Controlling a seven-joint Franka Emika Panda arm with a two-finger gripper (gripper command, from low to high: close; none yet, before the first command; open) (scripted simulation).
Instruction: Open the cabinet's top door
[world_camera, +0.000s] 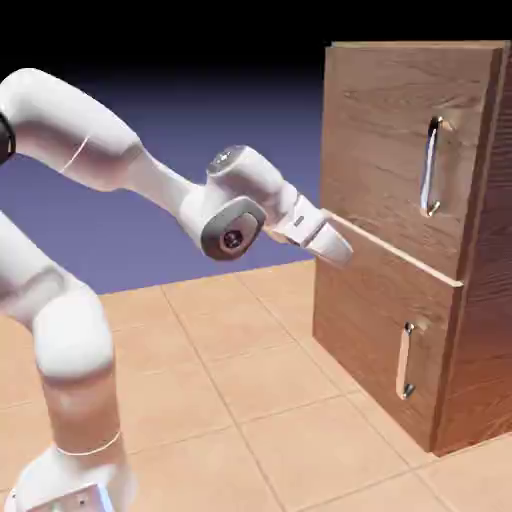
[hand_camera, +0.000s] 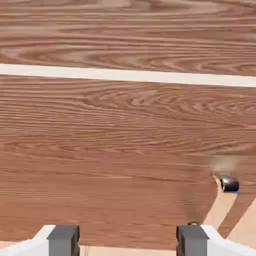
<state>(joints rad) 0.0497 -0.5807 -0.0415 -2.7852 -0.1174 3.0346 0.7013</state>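
Observation:
The cabinet is a tall wood-grain box at the exterior view's right. Its top door carries a vertical silver bar handle. A thin pale strip runs under that door, above the lower door. My gripper sits at the cabinet's left front edge, level with the strip and well left of the top handle. In the hand view wood grain fills the picture, crossed by the pale strip. The grey fingertips stand apart with nothing between them. A metal handle end shows at the lower right.
The lower door has its own shorter silver handle. The tan tiled floor stretches in front of the cabinet. My white arm reaches in from the left.

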